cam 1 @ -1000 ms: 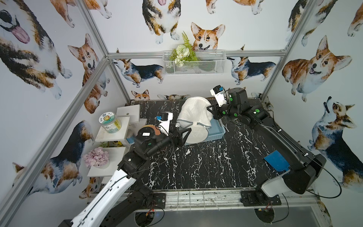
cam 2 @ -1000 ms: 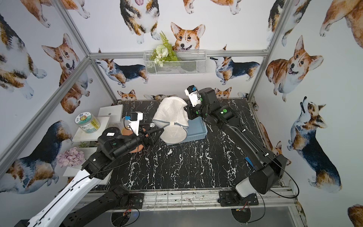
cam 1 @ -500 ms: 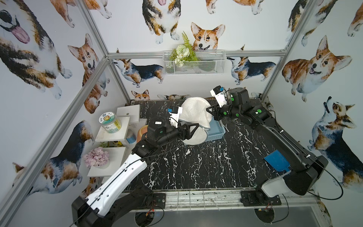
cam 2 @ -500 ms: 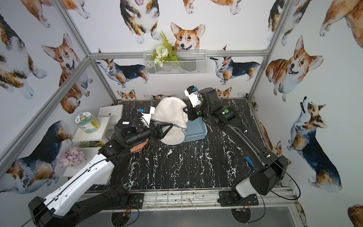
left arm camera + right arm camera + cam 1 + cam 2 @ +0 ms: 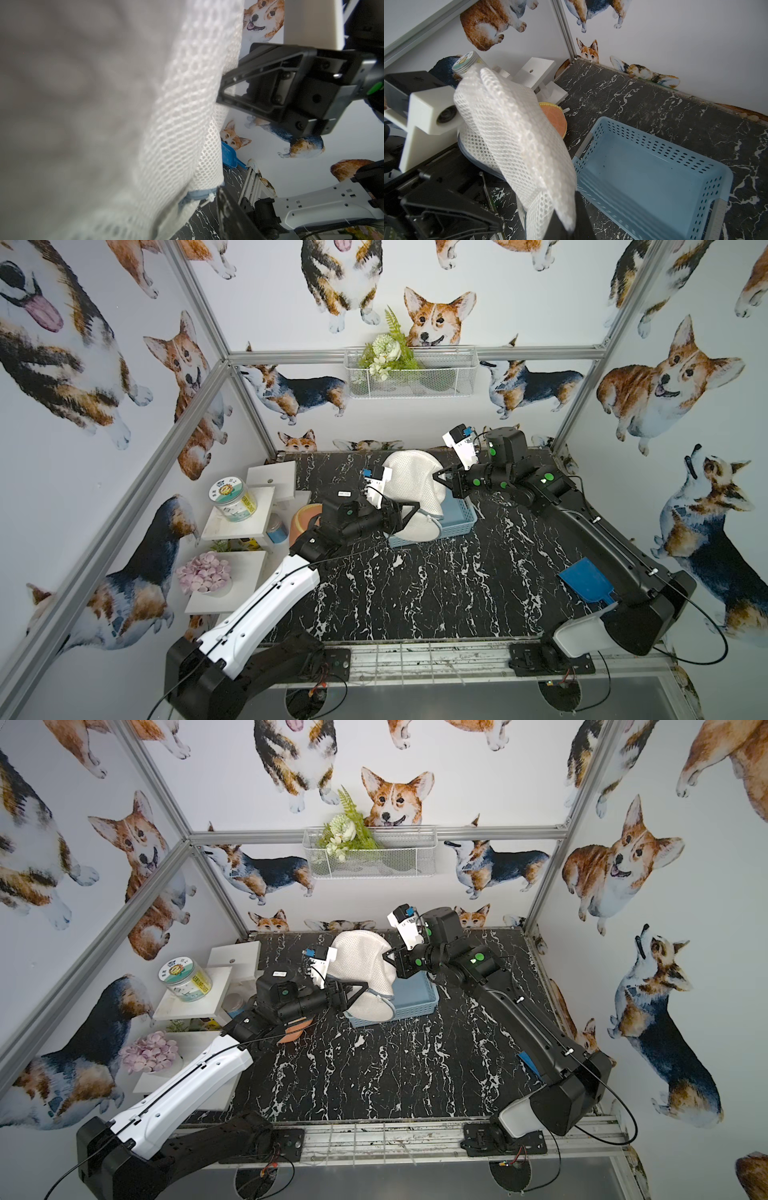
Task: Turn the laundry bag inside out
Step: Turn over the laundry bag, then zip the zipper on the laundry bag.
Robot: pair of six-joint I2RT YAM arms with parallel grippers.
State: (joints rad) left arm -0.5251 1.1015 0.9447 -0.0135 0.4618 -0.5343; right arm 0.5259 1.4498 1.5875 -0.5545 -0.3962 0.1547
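The laundry bag (image 5: 413,485), white mesh with a pale blue rim, hangs in the air over the blue basket (image 5: 459,526) in both top views. My right gripper (image 5: 437,477) is shut on the bag's right side; in the right wrist view the mesh (image 5: 517,133) drapes out from its jaws (image 5: 566,226). My left gripper (image 5: 417,508) is at the bag's lower left, its fingers still half open and closing at the blue rim (image 5: 376,994). In the left wrist view the mesh (image 5: 166,124) hides one finger; the other finger (image 5: 230,209) touches the rim (image 5: 197,194).
White stepped shelves at the left carry a jar (image 5: 232,497) and pink flowers (image 5: 203,574). An orange bowl (image 5: 305,516) sits under the left arm. A blue scoop (image 5: 586,583) lies beside the right arm's base. A wire basket (image 5: 440,381) with a plant hangs on the back wall.
My left arm has reached forward and right to the bag's lower rim, and its jaws have narrowed from wide open onto the rim. My right gripper has kept its hold.
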